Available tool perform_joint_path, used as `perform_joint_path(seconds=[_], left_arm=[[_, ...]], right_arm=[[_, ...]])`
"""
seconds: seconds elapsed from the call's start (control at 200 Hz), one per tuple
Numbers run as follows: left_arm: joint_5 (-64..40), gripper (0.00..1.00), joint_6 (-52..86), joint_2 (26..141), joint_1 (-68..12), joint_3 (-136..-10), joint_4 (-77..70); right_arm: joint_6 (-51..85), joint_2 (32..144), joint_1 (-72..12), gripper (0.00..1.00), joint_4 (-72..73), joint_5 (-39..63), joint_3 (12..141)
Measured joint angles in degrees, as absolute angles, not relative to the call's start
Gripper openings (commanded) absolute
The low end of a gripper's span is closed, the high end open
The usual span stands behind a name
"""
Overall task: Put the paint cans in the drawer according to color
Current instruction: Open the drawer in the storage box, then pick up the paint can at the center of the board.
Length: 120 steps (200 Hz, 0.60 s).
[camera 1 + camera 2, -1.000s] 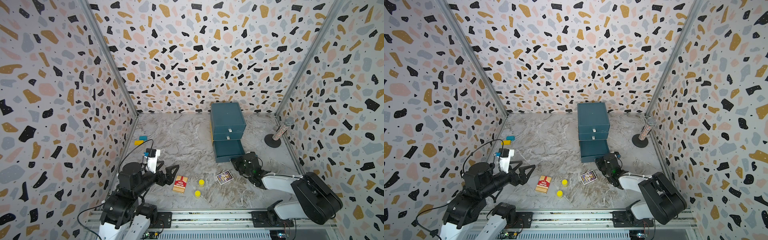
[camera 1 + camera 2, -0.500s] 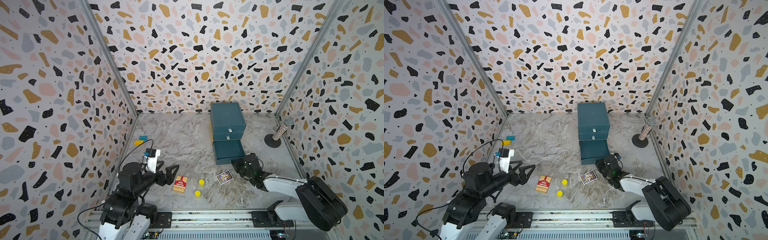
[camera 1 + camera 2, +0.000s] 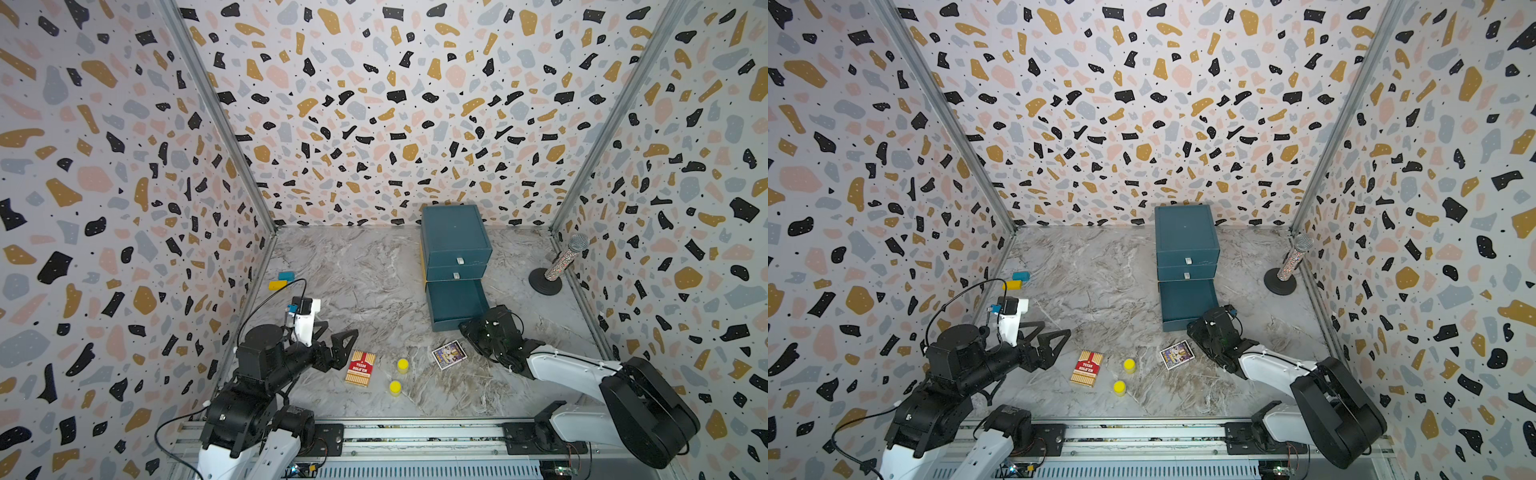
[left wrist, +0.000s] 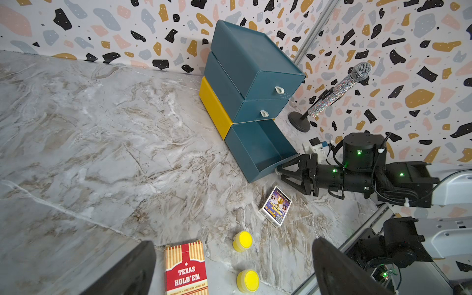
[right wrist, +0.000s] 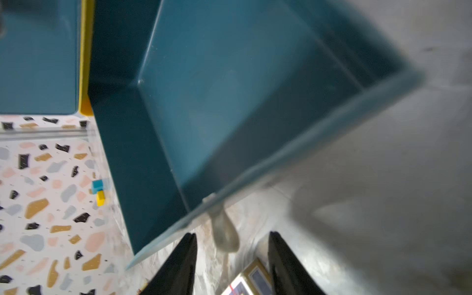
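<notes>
In both top views our right gripper (image 3: pixel 465 327) sits at the pulled-out bottom drawer (image 3: pixel 453 301), with two yellow paint cans (image 3: pixel 402 365) nearby. From the left wrist we see the drawer empty. From the right wrist, the jaws have just parted off the pull tab (image 5: pixel 224 233) and hold nothing, so loading can begin

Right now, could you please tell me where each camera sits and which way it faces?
Top views: high at the front, looking down and back at the drawer; left arm and right arm show.
Left wrist: high, facing the drawer and paint cans; left fingers show.
Right wrist: close over the open bottom drawer; right fingers flank its pull tab.
Shared: both wrist views show the bottom drawer.
</notes>
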<state>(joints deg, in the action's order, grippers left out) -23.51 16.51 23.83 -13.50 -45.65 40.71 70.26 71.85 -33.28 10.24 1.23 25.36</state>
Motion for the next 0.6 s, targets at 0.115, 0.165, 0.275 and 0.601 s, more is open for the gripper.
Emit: perform_joint_path(seconds=[0.115, 0.165, 0.275, 0.601], left_arm=[[-23.5, 0.98, 16.5, 23.8, -13.3, -45.6, 40.7], [-23.5, 0.98, 16.5, 23.9, -13.2, -45.6, 40.7], [-23.5, 0.98, 16.5, 23.9, -13.1, -45.6, 40.7], [-21.2, 0.97, 16.5, 23.9, -12.4, -45.8, 41.5]], right_arm=[[59.6, 65.0, -39.5, 0.50, -1.9, -4.3, 32.5], [54.3, 62.9, -43.4, 0.49, -6.1, -7.3, 36.1], [43.3, 64.1, -52.8, 0.51, -13.3, -10.4, 45.3], [30.6, 88.3, -73.0, 0.65, -27.8, -10.0, 61.6]])
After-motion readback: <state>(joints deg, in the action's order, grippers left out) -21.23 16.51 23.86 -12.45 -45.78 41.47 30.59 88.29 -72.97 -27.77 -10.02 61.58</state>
